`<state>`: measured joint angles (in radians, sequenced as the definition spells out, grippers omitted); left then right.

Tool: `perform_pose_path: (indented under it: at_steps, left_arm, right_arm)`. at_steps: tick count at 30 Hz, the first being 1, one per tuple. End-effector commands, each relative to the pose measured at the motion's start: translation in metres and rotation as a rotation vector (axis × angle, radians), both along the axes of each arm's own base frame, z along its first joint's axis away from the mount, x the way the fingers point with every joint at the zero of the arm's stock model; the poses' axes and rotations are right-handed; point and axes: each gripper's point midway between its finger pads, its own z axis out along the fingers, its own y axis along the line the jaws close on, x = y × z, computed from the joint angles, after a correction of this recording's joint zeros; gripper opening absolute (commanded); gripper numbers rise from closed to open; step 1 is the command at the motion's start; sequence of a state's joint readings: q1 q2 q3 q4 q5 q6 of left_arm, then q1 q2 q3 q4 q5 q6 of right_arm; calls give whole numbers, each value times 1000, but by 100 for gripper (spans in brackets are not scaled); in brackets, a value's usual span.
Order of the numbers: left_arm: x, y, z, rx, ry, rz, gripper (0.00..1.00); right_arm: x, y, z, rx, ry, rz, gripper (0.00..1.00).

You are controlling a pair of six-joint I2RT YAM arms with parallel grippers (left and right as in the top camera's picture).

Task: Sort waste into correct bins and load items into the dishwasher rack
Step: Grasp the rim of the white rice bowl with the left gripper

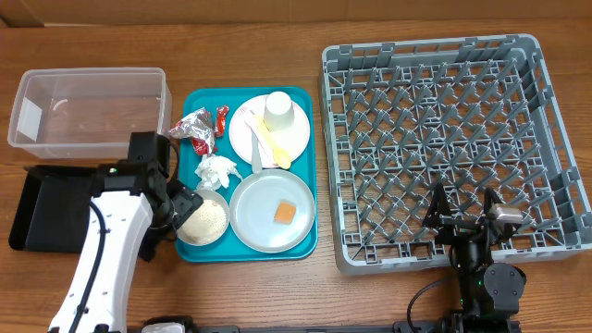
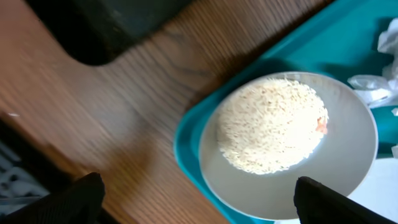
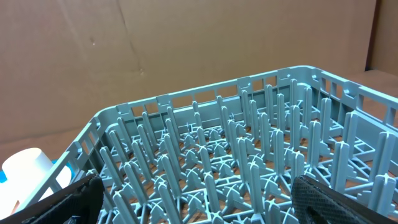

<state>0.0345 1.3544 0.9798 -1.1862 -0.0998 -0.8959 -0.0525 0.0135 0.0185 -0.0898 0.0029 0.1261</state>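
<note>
The small bowl (image 1: 203, 220) of white rice (image 2: 270, 124) sits at the teal tray's front left corner. My left gripper (image 1: 183, 207) is open and hovers just over the bowl's left edge; its fingertips (image 2: 199, 202) straddle the rim without touching it. A grey plate (image 1: 273, 211) holds the orange cube (image 1: 285, 213). A white plate (image 1: 268, 129) carries the white cup (image 1: 280, 113) and yellow spoon (image 1: 268, 143). Foil wrappers (image 1: 199, 125) and a napkin (image 1: 215, 169) lie on the tray. My right gripper (image 1: 462, 220) is open over the rack's (image 1: 453, 139) front edge.
The teal tray (image 1: 310, 236) sits between the bins and the rack. The clear tub (image 1: 88, 111) stands at the back left. The black tray (image 1: 46, 217) lies in front of it, partly under my left arm. The rack's pegs (image 3: 236, 143) fill the right wrist view.
</note>
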Motion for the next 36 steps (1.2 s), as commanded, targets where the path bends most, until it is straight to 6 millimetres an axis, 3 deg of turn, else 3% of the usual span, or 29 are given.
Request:
perform_pose_path:
  at_steps: [1,9,13,19,26,32,36]
  left_arm:
    - [-6,-9,-16,-54,34,-11,93]
    - [-21,-13,-36,-78,76,-9,85]
    - [-30,-13,-43,-78,101,0,75]
    - [-34,-15,-62,-86,86,7,76]
    - [-26,-15,-64,-88,55,6,79]
    - [-27,-17,-65,-95,56,6,55]
    - [-28,-17,-65,-95,61,6,45]
  right_arm:
    - [0,0,-1,-7,-7,1,100]
    - [0,0,-1,-7,-7,1,100]
    - [0,0,-1,-7,-7,1,100]
    - [0,0,-1,-7,-7,1,100]
    - [0,0,-1,-7,-7,1,100]
    - [0,0,-1,-7,-7,1,100]
    - [0,0,-1,-7,-7,1,100]
